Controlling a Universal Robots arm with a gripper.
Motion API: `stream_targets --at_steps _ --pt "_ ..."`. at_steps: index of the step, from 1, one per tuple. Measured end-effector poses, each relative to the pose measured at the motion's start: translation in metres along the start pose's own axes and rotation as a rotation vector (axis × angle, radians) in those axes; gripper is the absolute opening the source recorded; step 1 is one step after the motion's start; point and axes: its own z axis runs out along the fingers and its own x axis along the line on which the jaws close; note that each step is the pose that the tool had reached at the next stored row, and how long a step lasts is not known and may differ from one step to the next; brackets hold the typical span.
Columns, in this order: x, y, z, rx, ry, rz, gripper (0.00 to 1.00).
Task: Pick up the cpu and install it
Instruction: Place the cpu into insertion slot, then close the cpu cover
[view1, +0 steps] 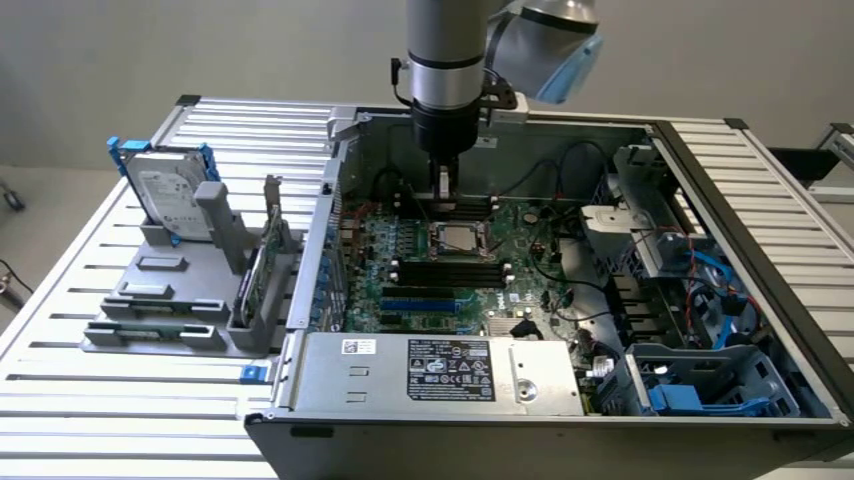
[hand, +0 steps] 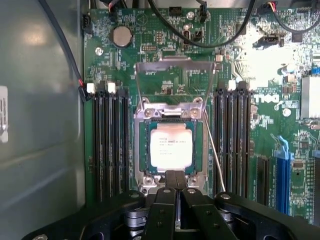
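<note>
Arm: 1 robot arm comes down from 12 o'clock of the exterior view into the open computer case (view1: 747, 200).
Gripper: the gripper (view1: 445, 192) has its 2 fingers (hand: 176, 176) pressed together with nothing between them.
Gripper position: just at 12 o'clock of the socket in the exterior view; in the wrist view the tips overlap the socket's near edge. Contact with the frame cannot be told.
Cpu: the cpu (hand: 171, 145) lies flat in the socket (hand: 141, 150) near the centre of the motherboard (view1: 534, 270), silver top up, printing visible, not held.
Retaining frame: the metal frame (hand: 175, 64) is swung open, clear of the cpu; a thin lever (hand: 215, 155) runs along 1 side of the socket.
Memory slots: black slots (hand: 107, 140) flank the socket on 2 sides.
Power supply: the grey box (view1: 441, 370) sits at 6 o'clock of the cpu in the exterior view.
Hard drive: the drive (view1: 171, 190) stands upright in a grey rack (view1: 160, 300) at 9 o'clock of the case, well apart.
Table: the slatted metal table (view1: 80, 390) carries case and rack.
</note>
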Motion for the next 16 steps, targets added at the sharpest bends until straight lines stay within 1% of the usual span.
stream_targets --at_steps 2,3,16 --pt "-0.0001 -0.0043 -0.0007 0.0002 0.0020 0.000 0.11" --pt "-0.0001 -0.0048 -0.0007 0.0002 0.0030 0.000 0.11" --pt "-0.0001 -0.0048 -0.0008 0.0002 0.0033 0.000 0.11"
